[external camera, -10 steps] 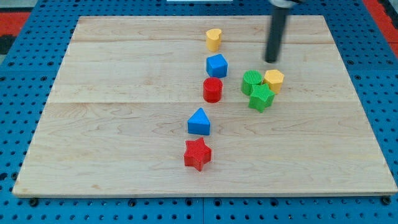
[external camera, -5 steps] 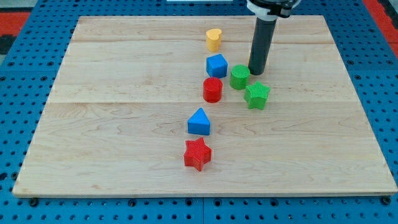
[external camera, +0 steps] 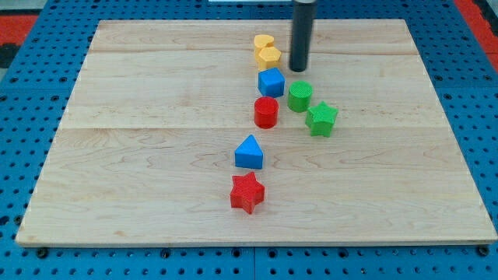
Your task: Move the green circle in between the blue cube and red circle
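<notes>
The green circle (external camera: 299, 96) stands just right of the blue cube (external camera: 271, 82) and up-right of the red circle (external camera: 266, 112), a little apart from both. My tip (external camera: 299, 68) is above the green circle, toward the view's top, and to the right of a yellow hexagon block (external camera: 269, 57). It touches no block that I can see.
A yellow heart-like block (external camera: 263, 42) sits right above the yellow hexagon. A green star (external camera: 320, 118) lies below-right of the green circle. A blue triangle (external camera: 249, 152) and a red star (external camera: 247, 192) lie further down the wooden board (external camera: 140, 155).
My tip moved left and toward the view's top. The yellow hexagon, earlier beside the green blocks, now sits by the yellow heart. The green circle shifted left toward the blue cube, then stayed.
</notes>
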Controlling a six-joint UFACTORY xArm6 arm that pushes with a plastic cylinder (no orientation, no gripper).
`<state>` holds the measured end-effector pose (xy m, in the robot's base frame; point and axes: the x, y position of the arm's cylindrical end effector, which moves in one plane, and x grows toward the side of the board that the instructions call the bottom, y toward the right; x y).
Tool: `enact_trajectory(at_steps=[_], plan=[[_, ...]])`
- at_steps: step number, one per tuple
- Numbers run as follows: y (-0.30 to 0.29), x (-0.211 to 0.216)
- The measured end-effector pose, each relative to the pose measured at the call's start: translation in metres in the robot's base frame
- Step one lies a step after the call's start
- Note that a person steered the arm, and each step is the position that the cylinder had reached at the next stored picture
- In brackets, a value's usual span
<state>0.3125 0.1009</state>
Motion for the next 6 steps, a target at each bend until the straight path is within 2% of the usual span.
enact_trajectory(at_steps=[1,2,3,6], plan=[[0.014,-0.012],[0.092,0.046],[0.064,0.080],[-0.014,0.079]])
